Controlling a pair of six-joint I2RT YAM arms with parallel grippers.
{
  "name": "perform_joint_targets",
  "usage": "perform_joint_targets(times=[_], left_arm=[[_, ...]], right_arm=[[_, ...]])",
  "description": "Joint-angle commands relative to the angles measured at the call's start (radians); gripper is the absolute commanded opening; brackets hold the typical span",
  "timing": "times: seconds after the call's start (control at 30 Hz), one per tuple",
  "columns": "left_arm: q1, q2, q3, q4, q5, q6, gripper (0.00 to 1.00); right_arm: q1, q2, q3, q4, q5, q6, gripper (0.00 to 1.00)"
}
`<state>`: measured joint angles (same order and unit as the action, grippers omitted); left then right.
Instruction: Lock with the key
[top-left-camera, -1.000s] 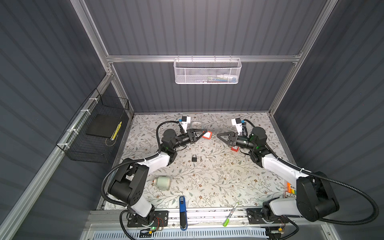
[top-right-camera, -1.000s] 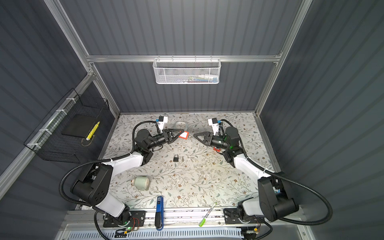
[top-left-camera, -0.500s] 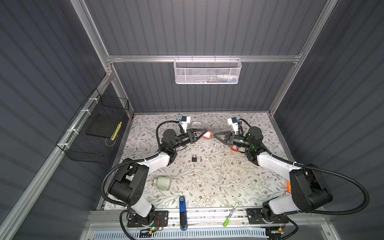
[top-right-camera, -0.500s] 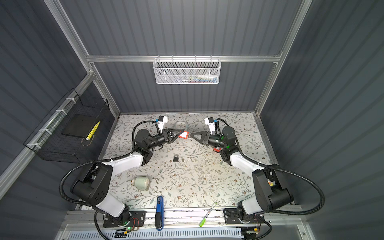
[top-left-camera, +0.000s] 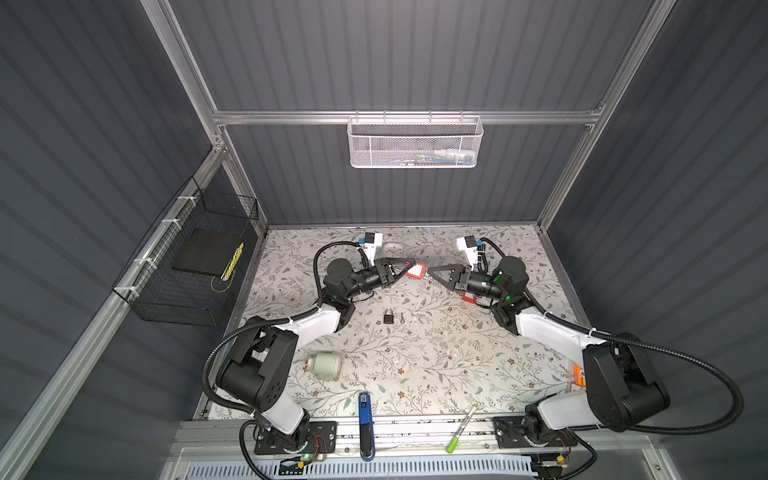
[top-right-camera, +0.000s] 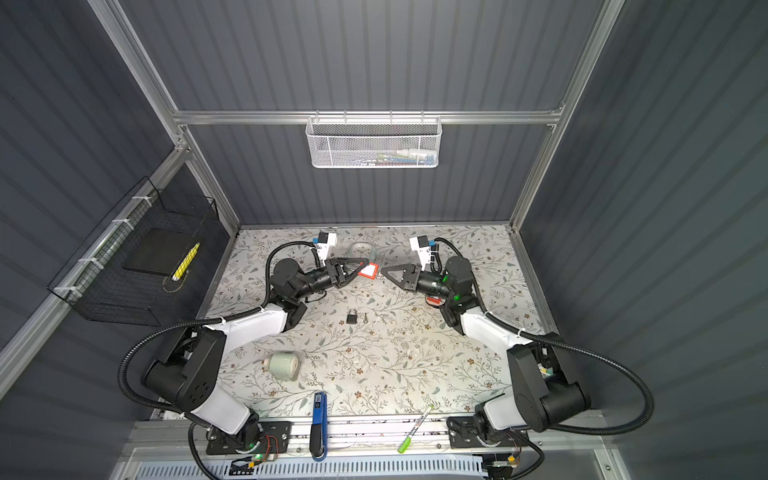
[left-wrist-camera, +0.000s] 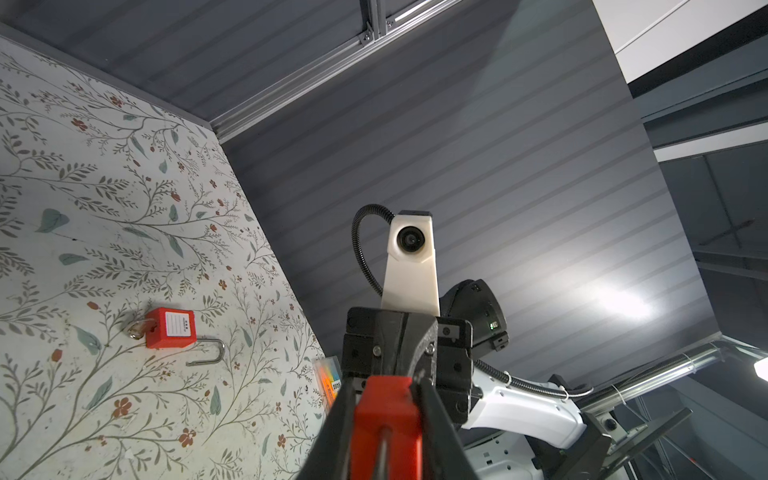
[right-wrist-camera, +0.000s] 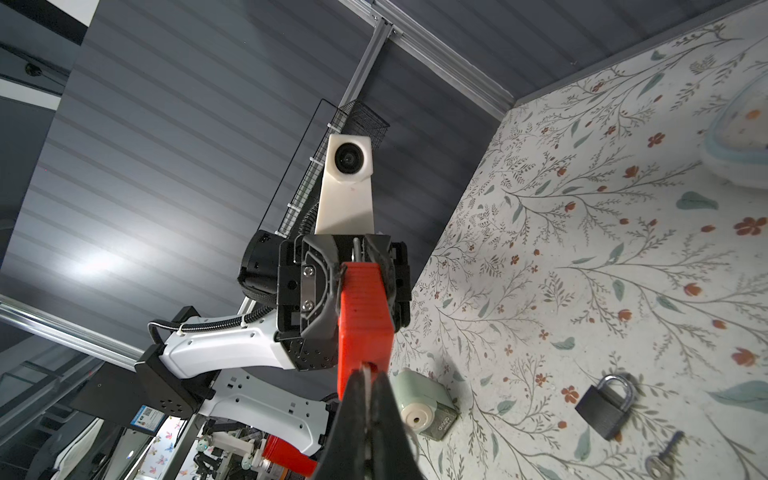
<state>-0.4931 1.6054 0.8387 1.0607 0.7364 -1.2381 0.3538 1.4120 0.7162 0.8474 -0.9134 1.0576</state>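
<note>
works above floral table (top-left-camera: 436, 353), back centre, in both top views. clamps left gripper (top-left-camera: 409, 268) on red padlock (top-left-camera: 414, 271), held aloft, clear of the table. presses right gripper (top-left-camera: 430, 272) jaws together on thin metal key (right-wrist-camera: 366, 374) at padlock's free end. notes second red padlock (left-wrist-camera: 170, 328), shackle swung open, flat on table beneath right arm; black padlock (top-left-camera: 388, 316) mid-table, loose key (top-left-camera: 402, 319) just beside it.
</note>
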Motion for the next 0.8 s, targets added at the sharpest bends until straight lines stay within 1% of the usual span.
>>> perform_joint_targets(times=[0.0,0.17,0.27,0.4,0.53,0.67,0.77], left_arm=[[0.004,0.001,0.014,0.012,-0.007,0.023,0.0],[0.012,0.003,0.003,0.041,-0.024,0.018,0.0],[0.013,0.004,-0.001,0.057,-0.035,0.015,0.0],[0.012,0.003,-0.004,0.058,-0.046,0.022,0.0],[0.017,-0.015,-0.01,0.028,-0.063,0.045,0.0],[0.02,-0.038,-0.007,-0.038,-0.075,0.093,0.0],[0.022,-0.038,-0.007,-0.046,-0.077,0.097,0.0]], right_arm=[[-0.012,-0.045,-0.054,0.024,0.026,-0.024,0.0],[-0.032,-0.064,-0.117,0.096,0.036,0.022,0.0],[-0.037,-0.053,-0.126,0.104,0.031,0.033,0.0],[-0.045,-0.031,-0.132,0.162,0.014,0.068,0.0],[-0.072,-0.048,-0.152,0.156,0.021,0.061,0.0],[-0.081,-0.059,-0.16,0.151,0.002,0.063,0.0],[-0.085,-0.063,-0.172,0.156,-0.002,0.066,0.0]])
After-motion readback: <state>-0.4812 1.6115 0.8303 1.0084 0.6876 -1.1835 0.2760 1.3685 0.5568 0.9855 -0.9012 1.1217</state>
